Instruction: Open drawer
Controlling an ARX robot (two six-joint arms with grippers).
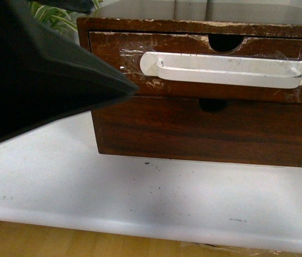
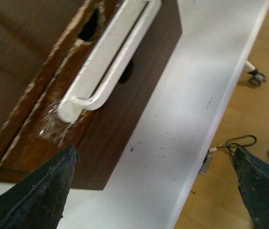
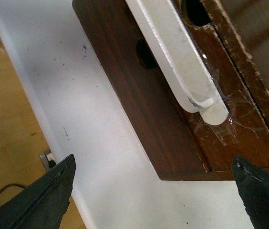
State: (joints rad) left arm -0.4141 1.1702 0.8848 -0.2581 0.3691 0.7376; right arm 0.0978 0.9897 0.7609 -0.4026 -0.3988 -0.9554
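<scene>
The drawer (image 1: 188, 47) is the upper one of a small dark brown chest, scratched, with a half-round notch (image 1: 225, 43) at its upper edge. Its long white handle (image 1: 226, 70) is taped on. The drawer front sits flush with the chest. My left arm (image 1: 33, 69) is a black shape close to the handle's left end. In the left wrist view the left gripper (image 2: 156, 191) is open and empty, a little short of the handle (image 2: 108, 57). In the right wrist view the right gripper (image 3: 153, 191) is open and empty, near the handle's other end (image 3: 182, 62).
A plain dark drawer front (image 1: 204, 128) without a handle lies below. The chest stands on a white table (image 1: 140, 198) whose front edge is near, with wooden floor (image 2: 230, 114) beyond. Green leaves (image 1: 54, 16) show behind the chest at the left.
</scene>
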